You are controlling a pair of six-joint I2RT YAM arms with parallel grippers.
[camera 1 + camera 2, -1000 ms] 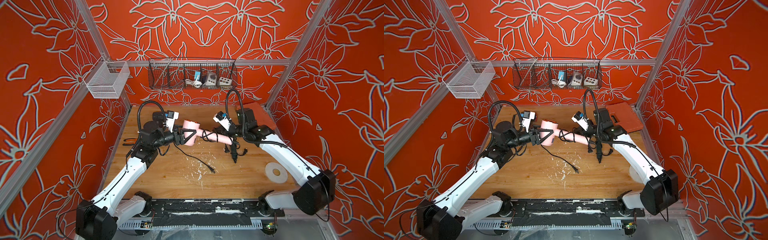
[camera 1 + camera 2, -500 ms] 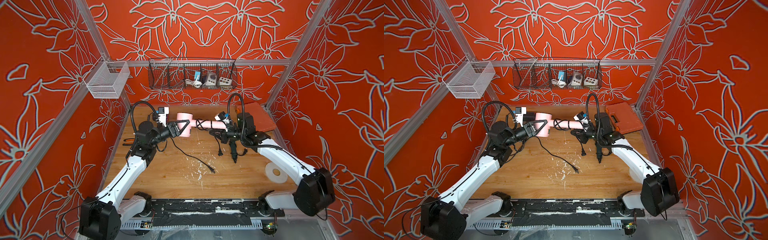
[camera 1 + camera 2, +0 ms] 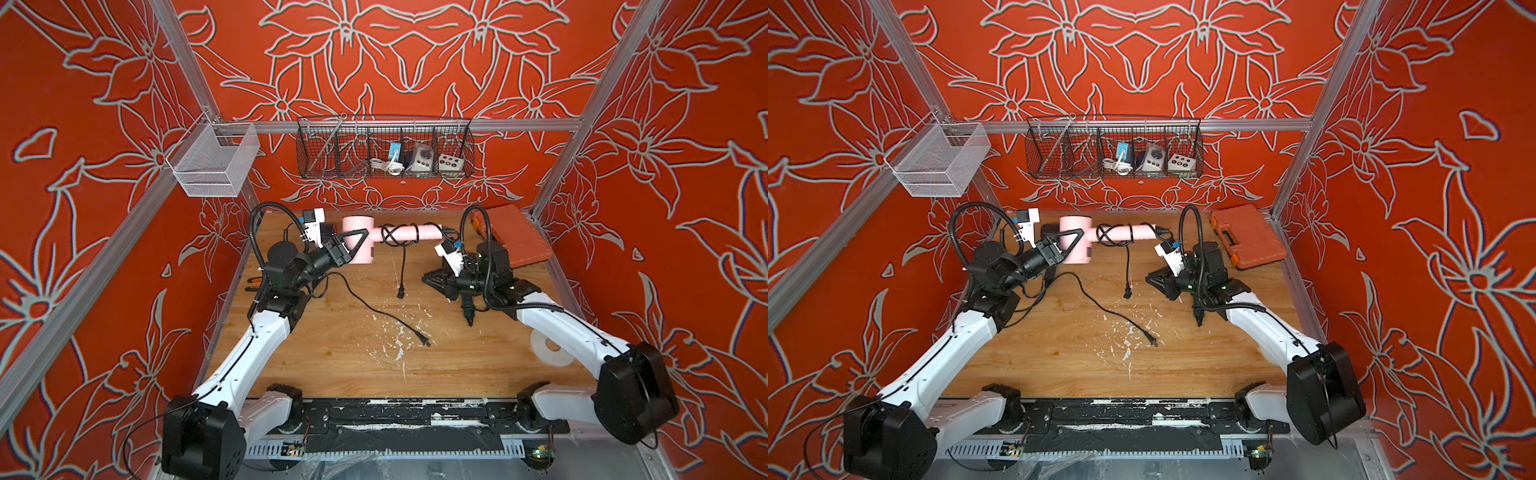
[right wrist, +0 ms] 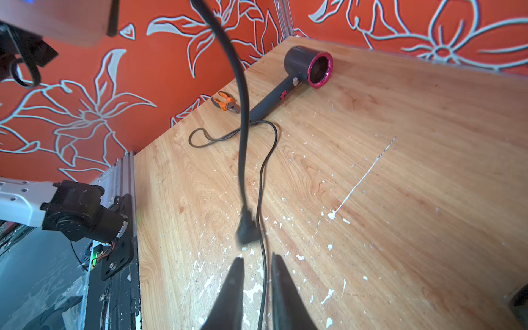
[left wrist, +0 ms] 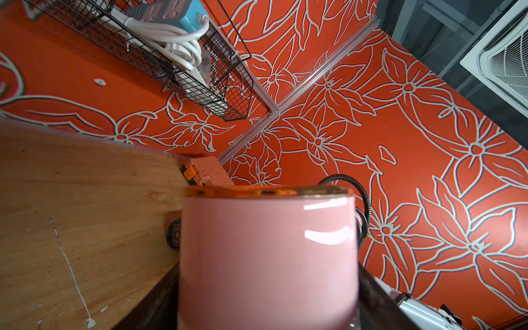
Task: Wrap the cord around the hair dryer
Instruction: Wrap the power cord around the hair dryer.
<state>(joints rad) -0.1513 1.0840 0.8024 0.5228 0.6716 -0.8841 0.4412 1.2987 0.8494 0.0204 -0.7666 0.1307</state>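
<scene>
Nearest me, at four o'clock on the scuffed wooden table (image 3: 332,374), a white roll of tape (image 3: 548,347) sits half under my right arm, clear of the work. At the table's centre lies the plug end of a thin black lead (image 3: 374,309). It runs back to a dark grey hair dryer with a magenta ring (image 4: 303,68) lying at ten o'clock, which I judge is not my job. My right gripper (image 4: 255,261) hangs low at three o'clock, its fingers parted by a narrow gap and holding nothing, aimed towards the dangling tail. Beyond, at twelve o'clock, my left gripper (image 3: 360,248) is clamped across the barrel of the pink plastic hair dryer (image 3: 357,224). It holds the dryer clear of the table with the handle out sideways, leaving room to pass cord round it. The thick black cord (image 3: 392,235) crosses the handle in a few turns, but its plug (image 3: 400,293) hangs free, so I judge the wrapping unfinished
</scene>
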